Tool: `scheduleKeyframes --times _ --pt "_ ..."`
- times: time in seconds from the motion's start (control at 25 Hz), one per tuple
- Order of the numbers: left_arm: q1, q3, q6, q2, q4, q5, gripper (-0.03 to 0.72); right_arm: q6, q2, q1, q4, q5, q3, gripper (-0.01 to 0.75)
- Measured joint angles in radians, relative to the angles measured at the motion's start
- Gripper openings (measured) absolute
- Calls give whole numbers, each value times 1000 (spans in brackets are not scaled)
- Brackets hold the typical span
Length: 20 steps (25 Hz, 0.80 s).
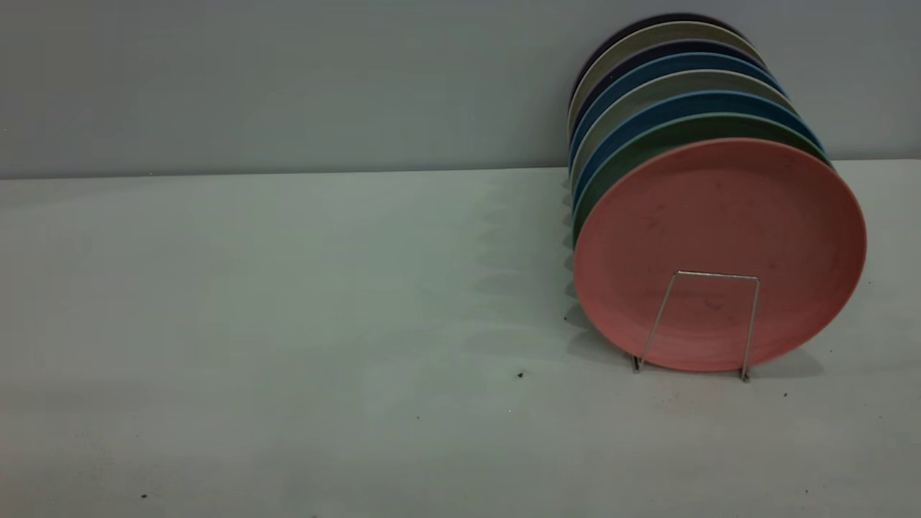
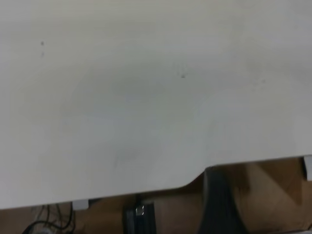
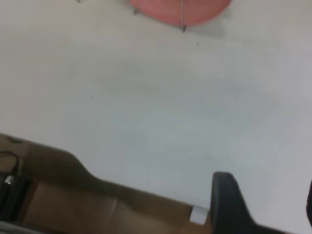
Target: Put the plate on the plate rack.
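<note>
The salmon-pink plate (image 1: 719,237) stands upright on edge at the front of a row of plates, at the table's back right. It leans in the thin wire plate rack (image 1: 752,316), whose squared front loop crosses its lower face. Neither arm shows in the exterior view. My right gripper (image 3: 265,207) hangs open over bare table near the front edge, well away from the plate (image 3: 180,9) and the rack wire (image 3: 183,19), with nothing between its fingers. My left gripper (image 2: 219,204) shows only as a dark part by the table's front edge, far from the plate.
Several more plates stand in the rack behind the pink one: a teal-green plate (image 1: 633,162), blue plates (image 1: 647,79) and grey ones. A grey wall (image 1: 288,79) runs behind the table. Cables (image 3: 7,180) lie below the table's front edge (image 2: 146,190).
</note>
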Motion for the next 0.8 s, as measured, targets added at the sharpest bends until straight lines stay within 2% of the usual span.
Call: scheduleKeyframes --times 0.2,0.8 --pt "0 1 1 -41 -4 0 497 -1 -59 29 -27 -22 17 399" --pt "0 30 2 -60 -4 -31 497 -1 -67 30 -31 -24 17 399"
